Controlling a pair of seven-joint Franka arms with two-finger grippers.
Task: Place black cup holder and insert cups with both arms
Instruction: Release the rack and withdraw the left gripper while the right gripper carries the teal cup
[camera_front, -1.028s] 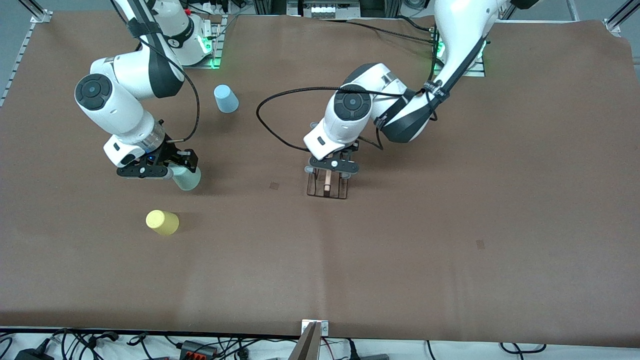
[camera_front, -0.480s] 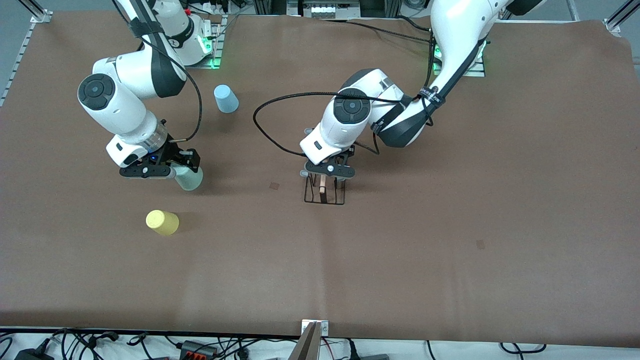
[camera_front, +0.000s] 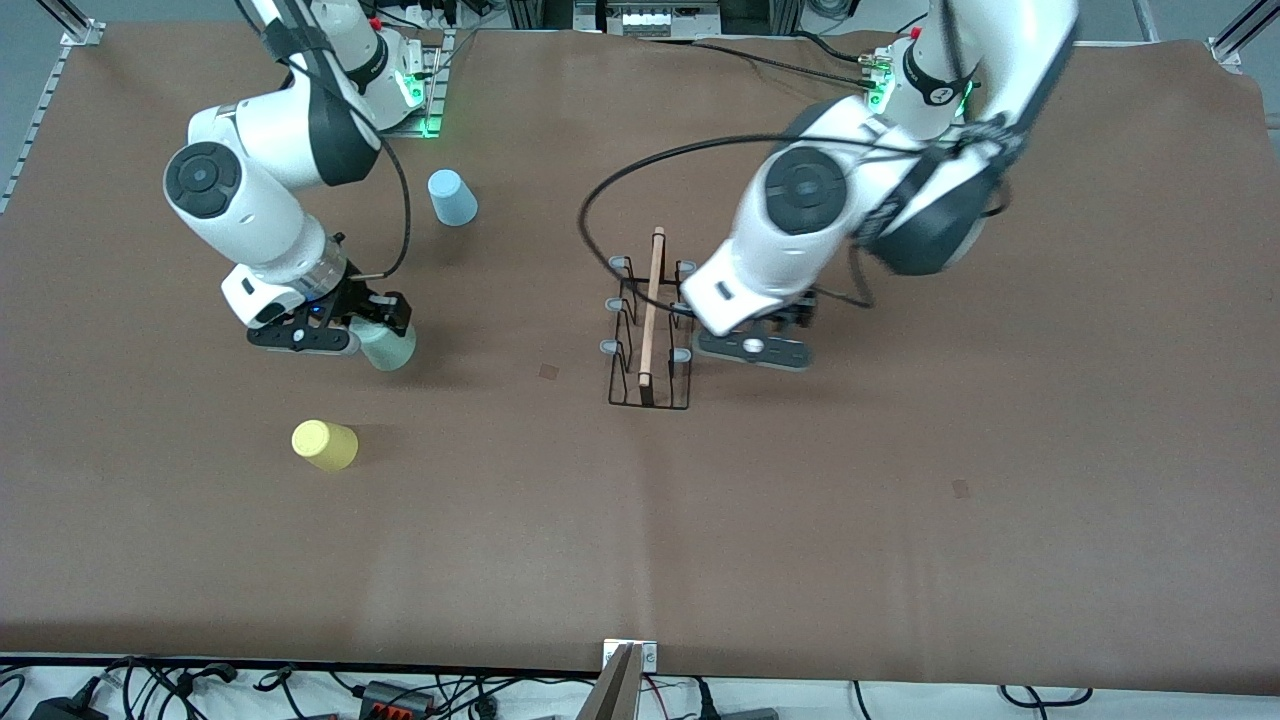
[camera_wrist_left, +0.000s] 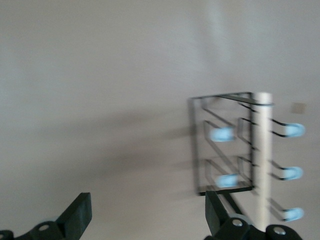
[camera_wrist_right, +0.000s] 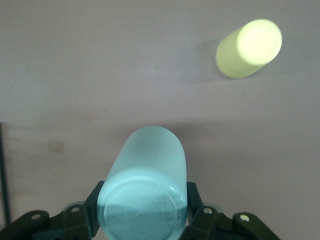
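The black cup holder (camera_front: 650, 385) stands on the table's middle, its wooden rod (camera_front: 653, 300) free; it also shows in the left wrist view (camera_wrist_left: 197, 145). My left gripper (camera_front: 755, 350) (camera_wrist_left: 147, 217) is open and empty, just beside the holder toward the left arm's end. My right gripper (camera_front: 330, 335) (camera_wrist_right: 144, 202) is shut on the pale grey-green cup (camera_front: 390, 347) (camera_wrist_right: 145, 170), held tilted above the table. The yellow cup (camera_front: 325, 445) (camera_wrist_right: 248, 48) lies nearer the front camera than that gripper. The light blue cup (camera_front: 452, 197) stands upside down farther off.
The left arm's black cable (camera_front: 590, 200) loops over the table near the holder's end farthest from the front camera. Two small dark marks (camera_front: 549, 371) (camera_front: 961, 489) are on the brown mat. Cables (camera_front: 400, 690) run along the near edge.
My left gripper has opened, let go of the holder's rod and swung off toward the left arm's end; the holder stays standing. My right gripper has shifted slightly toward the holder with its cup.
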